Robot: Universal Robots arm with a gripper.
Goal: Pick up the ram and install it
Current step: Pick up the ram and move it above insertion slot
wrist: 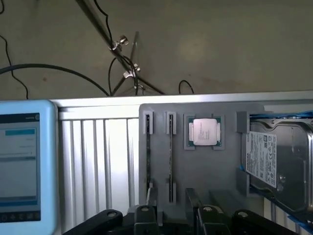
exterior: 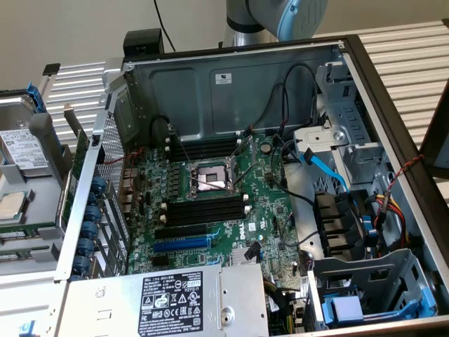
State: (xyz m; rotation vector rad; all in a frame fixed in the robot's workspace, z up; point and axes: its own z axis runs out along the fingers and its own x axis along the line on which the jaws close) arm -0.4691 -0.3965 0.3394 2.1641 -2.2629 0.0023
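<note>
**Ram** (wrist: 169,156) — a thin dark strip seen edge-on, standing in a groove of the grey parts tray (wrist: 215,171). A second strip (wrist: 148,156) of the same look stands in the neighbouring groove, just beside it.

**My claw** (wrist: 171,194) hangs over the near end of these grooves, its fingers (wrist: 152,193) spread and grasping nothing. The ram lies in line with the gap between them, while one finger overlaps the end of the second strip. Whether a finger touches either strip I cannot tell.

**Rest of the tray.** Beyond the grooves sits a processor chip (wrist: 204,132) in its own recess, then a hard drive (wrist: 274,161). On the tray's other side are a slatted table top (wrist: 98,161) and a blue-framed touch screen (wrist: 24,166).

**Exterior view.** The tray (exterior: 52,203) sits at the exterior view's left, outside the open computer case (exterior: 280,84). My arm (exterior: 280,17) shows above the case's far wall. On the motherboard (exterior: 270,203) the black memory slots (exterior: 207,210) lie either side of the processor socket (exterior: 208,177) and look empty.

**Step in hand**, as I judge it: the approach for the pick — nothing is lifted and nothing is installed. The grasp calls for centring on one strip alone, squeezing its flat faces, and drawing it straight out of the groove so the neighbour is not dragged along.
</note>
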